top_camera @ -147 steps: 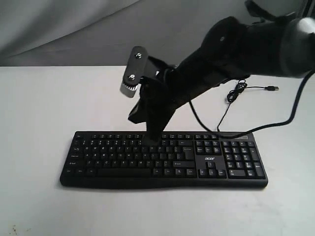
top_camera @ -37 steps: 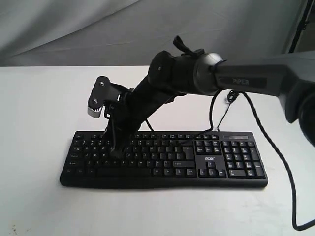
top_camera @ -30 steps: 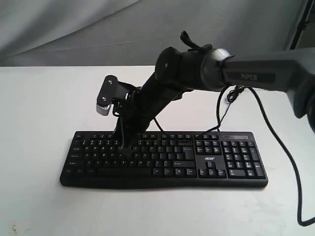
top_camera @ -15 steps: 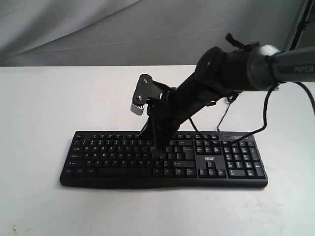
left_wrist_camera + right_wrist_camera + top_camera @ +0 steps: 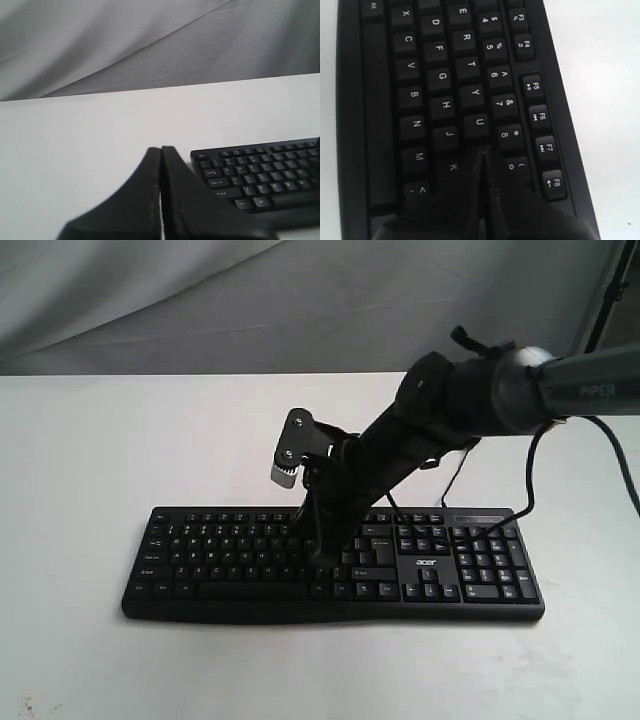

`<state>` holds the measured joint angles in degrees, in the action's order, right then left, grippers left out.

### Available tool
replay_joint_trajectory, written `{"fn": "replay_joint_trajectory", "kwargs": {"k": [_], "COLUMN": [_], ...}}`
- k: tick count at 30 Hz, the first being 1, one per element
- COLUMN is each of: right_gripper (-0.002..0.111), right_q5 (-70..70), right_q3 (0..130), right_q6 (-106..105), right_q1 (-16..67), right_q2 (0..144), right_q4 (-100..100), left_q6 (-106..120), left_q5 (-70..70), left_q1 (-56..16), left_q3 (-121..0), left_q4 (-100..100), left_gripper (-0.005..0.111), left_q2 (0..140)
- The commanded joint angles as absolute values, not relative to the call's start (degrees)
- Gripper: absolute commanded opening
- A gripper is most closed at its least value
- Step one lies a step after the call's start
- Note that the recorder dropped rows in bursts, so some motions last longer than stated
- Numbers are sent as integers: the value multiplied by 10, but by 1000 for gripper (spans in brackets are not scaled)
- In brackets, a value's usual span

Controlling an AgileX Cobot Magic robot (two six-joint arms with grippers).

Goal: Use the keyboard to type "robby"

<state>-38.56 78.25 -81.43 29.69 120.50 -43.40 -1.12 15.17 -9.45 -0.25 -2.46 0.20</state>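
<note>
Black plastic lies nearest: the keyboard (image 5: 220,560) sits square on the white table (image 5: 90,440), its long side toward the front edge and the number pad on the right. Down on its letter block is the right gripper (image 5: 322,552), fingers pressed together into one blunt point with nothing between them. I cannot tell whether it presses a key or hovers just above.

From the wrist camera that point sits just past the U key (image 5: 479,122) and beside the K key (image 5: 452,167). It seems to cover the I, with the O hidden under the fingers. If the O is the letter wanted, as seems likely, the tip should lift clear and slide one key along the row. It should then drop straight onto the key's middle and rise at once, so no neighbour is caught and no letter repeats.

The left gripper (image 5: 161,155) hangs over bare table, clenched on nothing, apart from the keyboard's left end. Behind everything hangs a grey cloth (image 5: 200,300).
</note>
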Motion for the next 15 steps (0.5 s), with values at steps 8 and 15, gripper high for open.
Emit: {"fn": "replay_joint_trajectory", "kwargs": {"k": [8, 15], "right_gripper": [0, 0], "right_q5": [-400, -387], "right_q3": [781, 781], "right_q6": [-813, -813], "right_q1": [292, 292], "right_q2": [1203, 1205], "right_q4": [-413, -413], "left_q6": [-13, -13], "left_q5": [149, 149], "left_q1": [-98, -98], "left_q3": [0, 0], "left_q4": [-27, -27], "left_gripper": [0, 0], "left_q2": [0, 0]}}
